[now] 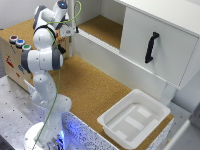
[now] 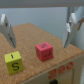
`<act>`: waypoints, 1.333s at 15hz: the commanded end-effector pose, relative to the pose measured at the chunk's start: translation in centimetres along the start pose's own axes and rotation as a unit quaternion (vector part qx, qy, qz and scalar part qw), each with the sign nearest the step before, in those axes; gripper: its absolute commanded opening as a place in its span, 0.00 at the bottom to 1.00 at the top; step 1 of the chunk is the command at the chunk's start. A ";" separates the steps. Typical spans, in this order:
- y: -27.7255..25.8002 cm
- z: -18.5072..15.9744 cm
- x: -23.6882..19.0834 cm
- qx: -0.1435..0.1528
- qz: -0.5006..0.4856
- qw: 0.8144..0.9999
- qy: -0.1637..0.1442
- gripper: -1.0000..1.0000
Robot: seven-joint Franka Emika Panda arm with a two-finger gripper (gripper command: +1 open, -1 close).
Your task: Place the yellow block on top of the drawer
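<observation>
Hand (image 2: 38, 29) wide open, empty; yellow block (image 2: 13, 62) below, untouched.

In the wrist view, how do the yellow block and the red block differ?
The yellow block has a dark "S" on its front face; the red block shows a dark letter too. The red block sits nearer the cork board's edge, the yellow block further in. Both are similar-sized cubes, lying apart beneath the open gripper.
</observation>
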State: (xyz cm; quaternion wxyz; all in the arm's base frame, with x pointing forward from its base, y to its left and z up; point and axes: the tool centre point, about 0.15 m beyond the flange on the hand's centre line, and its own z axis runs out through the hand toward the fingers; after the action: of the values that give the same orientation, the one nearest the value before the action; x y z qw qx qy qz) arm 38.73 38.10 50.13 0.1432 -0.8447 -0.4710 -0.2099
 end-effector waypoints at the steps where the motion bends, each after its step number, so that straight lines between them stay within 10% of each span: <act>1: 1.1 -1.8 -6.7 -0.092 0.094 0.991 -0.023 1.00; 12: -1.2 0.2 -11.7 -0.091 0.280 0.931 -0.217 1.00; 20: -2.6 1.1 -10.8 -0.085 0.313 0.918 -0.230 1.00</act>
State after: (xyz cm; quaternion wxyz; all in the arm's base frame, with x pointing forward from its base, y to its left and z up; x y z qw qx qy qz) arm 30.54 30.20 43.40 0.0437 -0.9783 -0.1955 -0.0527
